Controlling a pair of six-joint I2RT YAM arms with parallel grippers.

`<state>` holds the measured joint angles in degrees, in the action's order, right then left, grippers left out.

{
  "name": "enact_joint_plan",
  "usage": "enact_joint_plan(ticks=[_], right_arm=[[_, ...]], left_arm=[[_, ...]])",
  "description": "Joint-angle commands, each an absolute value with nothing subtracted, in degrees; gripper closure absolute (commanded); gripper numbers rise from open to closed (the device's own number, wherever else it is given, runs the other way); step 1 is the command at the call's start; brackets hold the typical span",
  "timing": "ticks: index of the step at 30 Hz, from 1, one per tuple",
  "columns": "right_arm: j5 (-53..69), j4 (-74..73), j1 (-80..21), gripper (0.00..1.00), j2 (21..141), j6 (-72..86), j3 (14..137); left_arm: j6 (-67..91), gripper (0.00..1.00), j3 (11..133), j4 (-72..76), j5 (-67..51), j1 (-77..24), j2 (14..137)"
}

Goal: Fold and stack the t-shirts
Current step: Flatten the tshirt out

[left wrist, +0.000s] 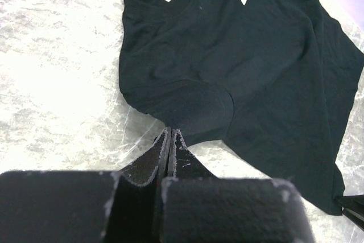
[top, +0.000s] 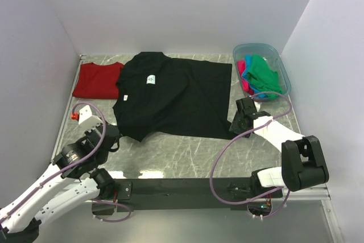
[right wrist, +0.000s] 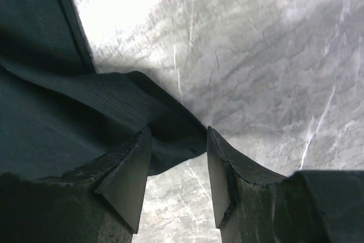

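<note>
Overhead, 1 large black t-shirt [top: 176, 98] lies spread flat on the marble table [top: 170, 157], touching a dark red t-shirt [top: 96, 79] at far left. Green, pink and blue t-shirts [top: 264, 72] sit bunched in a blue tub [top: 282, 66] at far right. The left gripper [left wrist: 170, 135] is pressed fully closed at the black sleeve's edge; whether it pinches cloth is unclear. The right gripper [right wrist: 176, 186] stands parted, the black hem corner lying loosely between its fingers.
</note>
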<state>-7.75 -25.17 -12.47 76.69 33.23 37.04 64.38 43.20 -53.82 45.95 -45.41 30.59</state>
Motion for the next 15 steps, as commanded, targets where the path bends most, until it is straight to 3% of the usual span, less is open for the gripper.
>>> enact_joint_plan(ticks=[1, 11, 14, 15], right_arm=[[-7.2, -27.1, -12.3, 0.49, 77.2, 34.7, 36.9], [-5.2, -27.2, -12.9, 0.49, 78.0, 37.3, 34.0], [-6.4, -27.2, -13.5, 0.60, 78.4, 37.5, 34.2], [-6.4, -27.2, -13.6, 0.72, 78.6, 37.6, 34.2]], left_arm=[[62.4, 0.99, 44.8, -51.5, 45.5, -45.1, 29.7], [61.5, 1.00, 44.5, -50.6, 44.8, -45.1, 29.4], [61.5, 0.99, 44.6, -50.6, 44.8, -45.1, 29.2], [61.5, 0.99, 44.6, -50.7, 44.7, -45.1, 29.1]])
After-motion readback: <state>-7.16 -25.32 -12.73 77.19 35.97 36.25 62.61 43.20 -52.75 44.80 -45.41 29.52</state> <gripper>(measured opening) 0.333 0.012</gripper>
